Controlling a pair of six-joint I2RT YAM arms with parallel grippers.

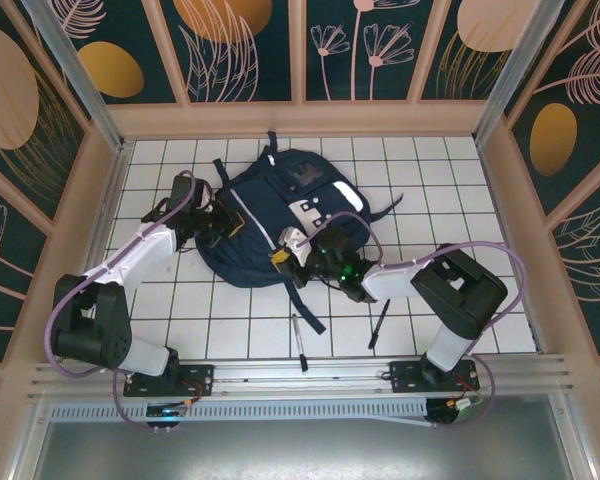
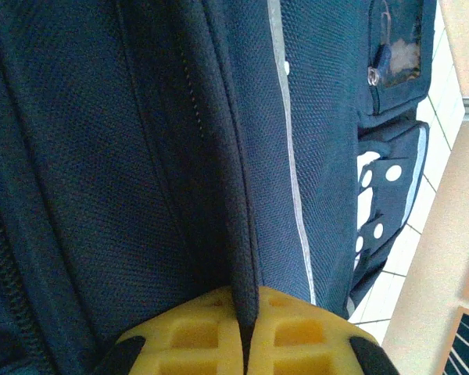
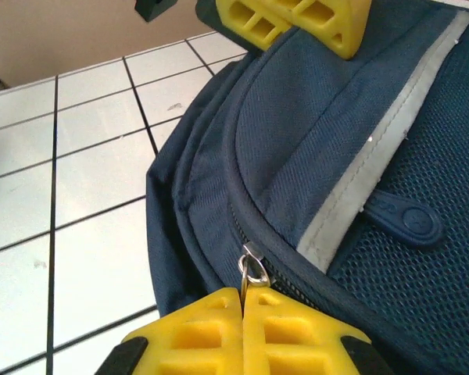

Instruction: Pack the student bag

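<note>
My right gripper (image 3: pixel 242 303) is nearest the lens, its yellow fingers (image 3: pixel 187 336) pressed together on the metal zip pull (image 3: pixel 254 269) at the bag's near edge. My left gripper (image 2: pixel 246 301) is also closed, pinching a raised ridge of navy fabric on the bag's left side.

The bag (image 1: pixel 270 200) lies flat on the tiled table (image 1: pixel 460 200), front face up, in the middle of the far half. Its carry loop (image 1: pixel 271 140) points at the far wall. Its long axis runs roughly near-to-far, tilted a little so the white patch (image 1: pixel 310 212) leans to the right. One strap (image 1: pixel 310 315) trails off the near edge toward my bases, and another (image 1: pixel 388 207) sticks out to the right.

Two pens lie on the near tiles: one pen (image 1: pixel 298 342) just past the trailing strap's end, the other pen (image 1: pixel 379 323) beside my right arm.

Bare tiles stretch to the right of the bag as far as the side wall (image 1: pixel 500 230). A narrower strip lies on the left, beyond my left arm. The bag's far end sits near the back wall (image 1: pixel 300 118). A metal rail (image 1: pixel 300 372) closes the near edge.
</note>
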